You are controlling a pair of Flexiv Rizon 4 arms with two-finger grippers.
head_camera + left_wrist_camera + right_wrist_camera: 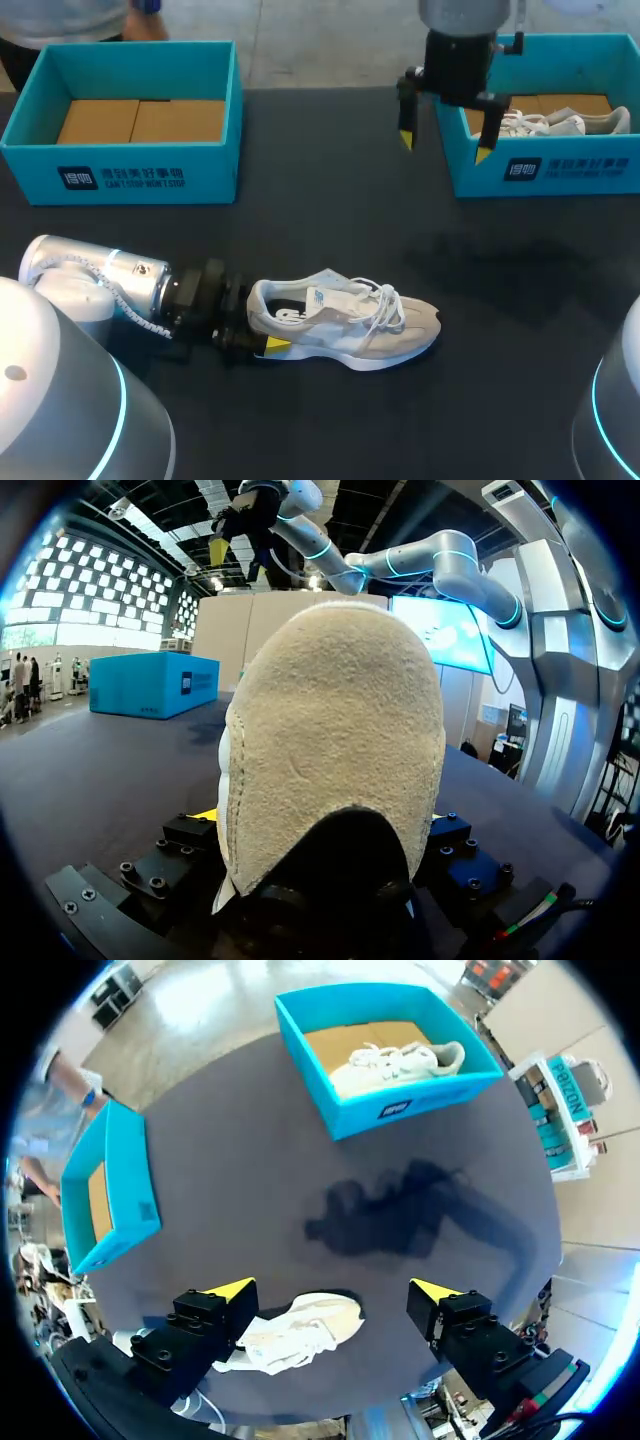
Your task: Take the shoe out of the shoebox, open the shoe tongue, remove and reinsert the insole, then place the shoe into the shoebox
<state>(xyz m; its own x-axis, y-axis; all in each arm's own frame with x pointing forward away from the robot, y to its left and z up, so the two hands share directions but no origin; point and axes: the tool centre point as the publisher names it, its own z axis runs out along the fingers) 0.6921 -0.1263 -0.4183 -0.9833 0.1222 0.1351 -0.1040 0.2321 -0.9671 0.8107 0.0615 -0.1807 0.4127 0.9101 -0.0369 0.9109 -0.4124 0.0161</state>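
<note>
While the left gripper [258, 338] pinches the heel of the shoe [350, 325] on the table [330, 200] and the right gripper [444, 147] hangs spread by the right box [540, 180], tongue-opening looks current: right must drop to the laces

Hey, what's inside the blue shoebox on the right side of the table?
In the shoebox, a white laced shoe lies on the brown cardboard bottom. Whatever is under the shoe is covered, and in the head view the right tool hides the box's left end.
</note>
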